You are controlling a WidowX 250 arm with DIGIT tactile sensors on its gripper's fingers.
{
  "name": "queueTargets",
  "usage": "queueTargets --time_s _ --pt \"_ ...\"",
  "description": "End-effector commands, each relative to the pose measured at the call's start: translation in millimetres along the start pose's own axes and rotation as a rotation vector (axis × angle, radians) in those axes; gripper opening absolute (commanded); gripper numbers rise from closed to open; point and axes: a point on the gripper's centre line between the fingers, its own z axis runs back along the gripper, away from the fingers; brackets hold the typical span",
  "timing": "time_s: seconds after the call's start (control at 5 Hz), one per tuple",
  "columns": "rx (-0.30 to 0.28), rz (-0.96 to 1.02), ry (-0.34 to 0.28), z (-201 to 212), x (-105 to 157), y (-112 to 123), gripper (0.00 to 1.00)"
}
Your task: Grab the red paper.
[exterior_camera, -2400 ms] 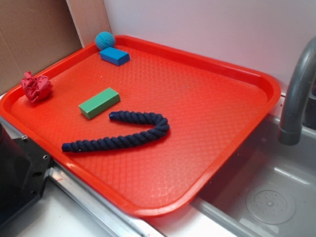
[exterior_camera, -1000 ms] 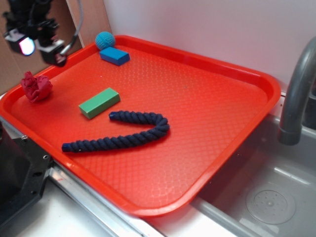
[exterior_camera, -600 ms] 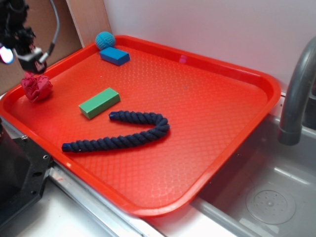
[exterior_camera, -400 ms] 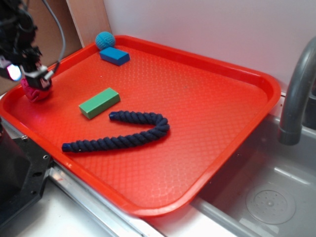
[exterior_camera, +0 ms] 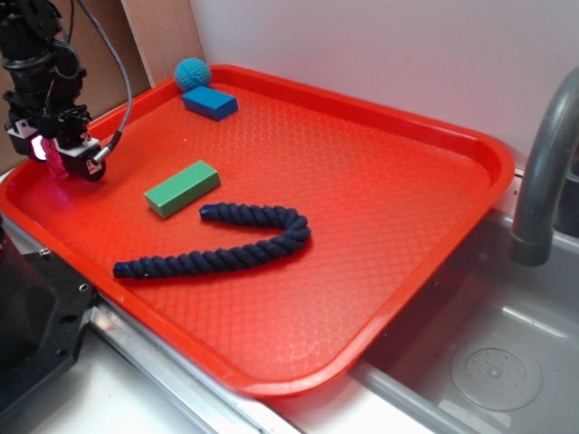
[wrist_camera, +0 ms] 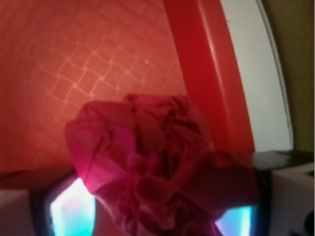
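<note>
So the pincer [exterior_camera: 61, 161] is down at the left edge of the orange-red tray [exterior_camera: 380, 298], right on top of the red paper [wrist_camera: 152, 172]. From where I'm standing the wad is almost totally hidden behind the black arm, just a sliver of crimson peeking out next to the glowing bit on the tool head. The wrist view is way better: the crumpled paper fills the lower middle of the shot, sitting between the two fingers, one at each bottom corner, with the tray's raised rim running past on the right. Whether the fingers are actually squeezing it or only sitting either side of it, I honestly can't tell. The paper looks like it's on the tray floor close to that rim.

Rest of the tray: green block [exterior_camera: 182, 188] near the arm, apart from it. A dark blue rope [exterior_camera: 226, 246] lies curved just in front of the block. Up at the far corner there's a blue block [exterior_camera: 210, 102] with a teal ball [exterior_camera: 192, 73] right behind it, looks like they're touching. Off to the right there's a sink [exterior_camera: 488, 362] with a grey faucet [exterior_camera: 543, 172], and the tray's corner hangs over the basin.
</note>
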Motion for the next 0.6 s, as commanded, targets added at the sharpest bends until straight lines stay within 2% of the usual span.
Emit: queueTargets --time_s 0.0,0.2,0.4 --pt "-0.008 -0.028 -0.062 21 -1 -17 0.0" --pt "-0.041 -0.05 -0.118 51 6 -37 0.0" --pt "-0.092 -0.115 -0.181 105 10 -76 0.0"
